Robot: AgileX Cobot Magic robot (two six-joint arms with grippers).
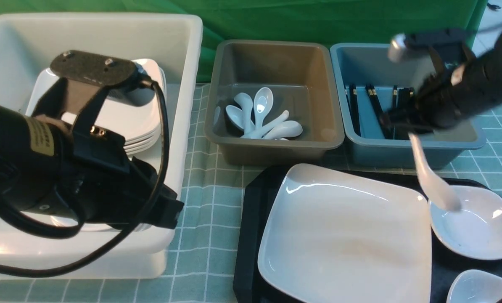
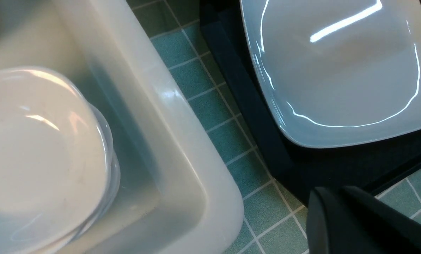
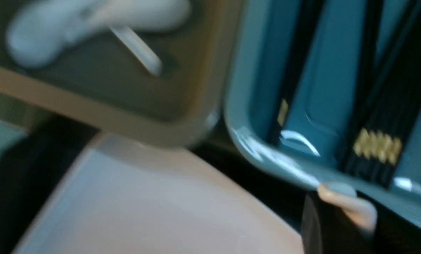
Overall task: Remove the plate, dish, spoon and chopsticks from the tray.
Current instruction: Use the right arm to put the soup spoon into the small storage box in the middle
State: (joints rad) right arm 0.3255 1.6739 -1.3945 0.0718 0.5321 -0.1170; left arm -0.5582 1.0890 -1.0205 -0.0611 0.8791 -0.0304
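Black right fingers [image 1: 406, 122] clamp the spoon [image 1: 434, 183] by its handle. It dangles over the small dish [image 1: 482, 235] on the tray [image 1: 251, 219], near the blue bin [image 1: 402, 155]. Plate [image 1: 343, 235] lies alongside. Left fingers [image 2: 355, 222] hang by the white tub [image 1: 183, 84], closed.

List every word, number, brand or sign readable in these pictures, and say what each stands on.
No text can be read in any view.
Yellow label on the left arm: it carries print, too small and blurred to read.
Gold bands on the black chopsticks in the blue bin: plain bands, no lettering visible.
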